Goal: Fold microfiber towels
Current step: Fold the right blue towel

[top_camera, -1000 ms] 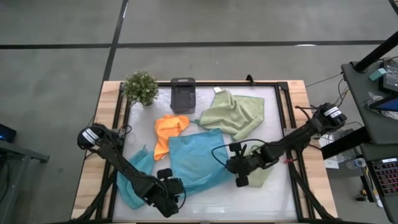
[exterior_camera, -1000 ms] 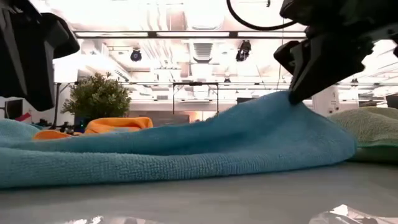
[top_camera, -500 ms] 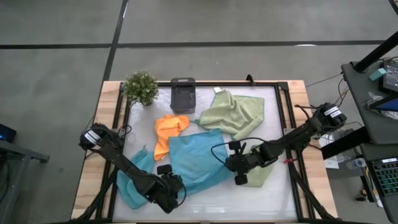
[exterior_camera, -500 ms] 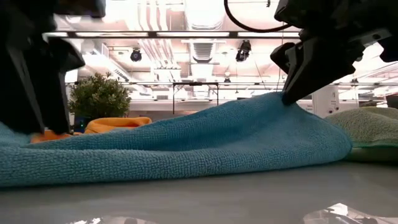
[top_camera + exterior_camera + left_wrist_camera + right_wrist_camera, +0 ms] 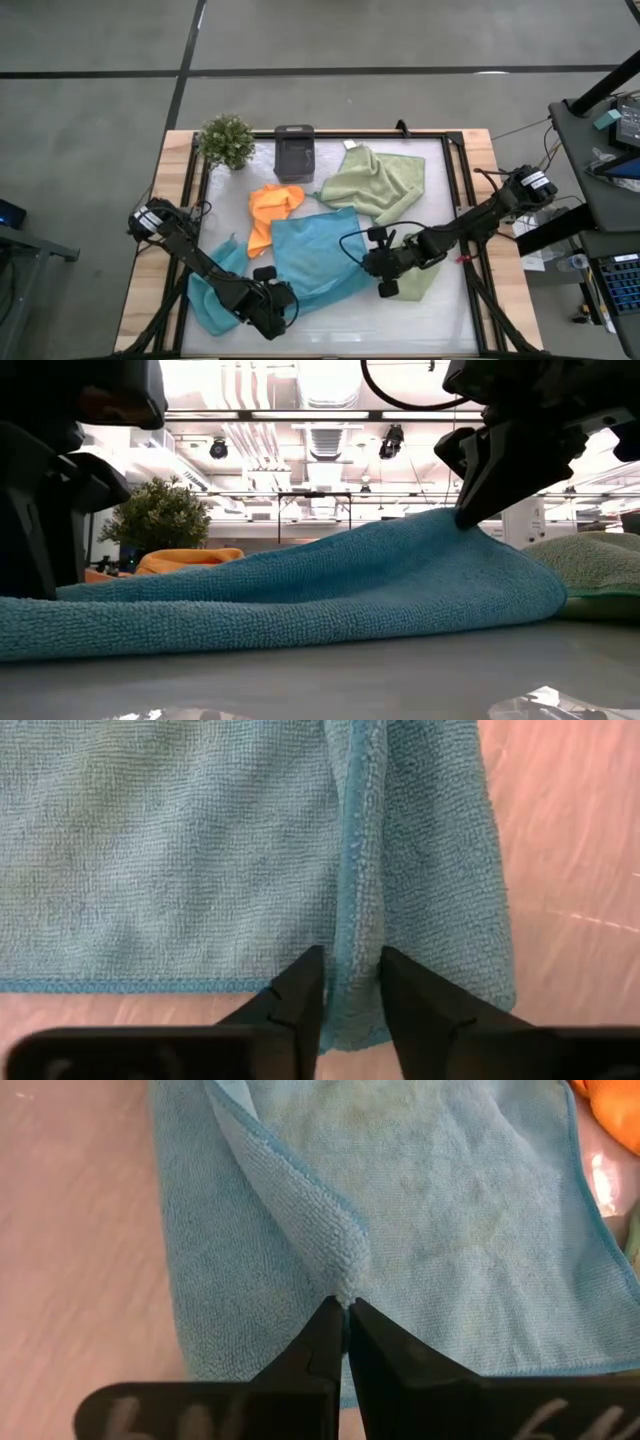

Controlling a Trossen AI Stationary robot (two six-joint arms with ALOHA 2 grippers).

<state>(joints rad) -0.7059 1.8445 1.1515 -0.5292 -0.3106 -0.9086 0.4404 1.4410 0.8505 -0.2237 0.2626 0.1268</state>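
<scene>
L gripper straddled a raised ridge of the light blue towel, at approx. 7 o'clock on the table in the high view. Fingers were narrowed round the fold, but you could not confirm a firm clamp: some gap showed each side. R gripper was pinched tight on a peak of the same towel, approx. 4 o'clock.

Risks, as judged:
- L fingers may have caught only the hem; a lift would then shed the edge and leave the fold skewed.
- With R holding and L pulling, uneven tension could drag the towel over the orange towel at its 11 o'clock corner.
- A second blue towel lay under the L arm; you could have snagged both layers.

Hidden/unclear: L fingertips were masked by the wrist in the high view; low view showed only dark bulk. Sage towel, approx. 1 o'clock, was crumpled. The other sage towel sat mostly under the R arm.
</scene>
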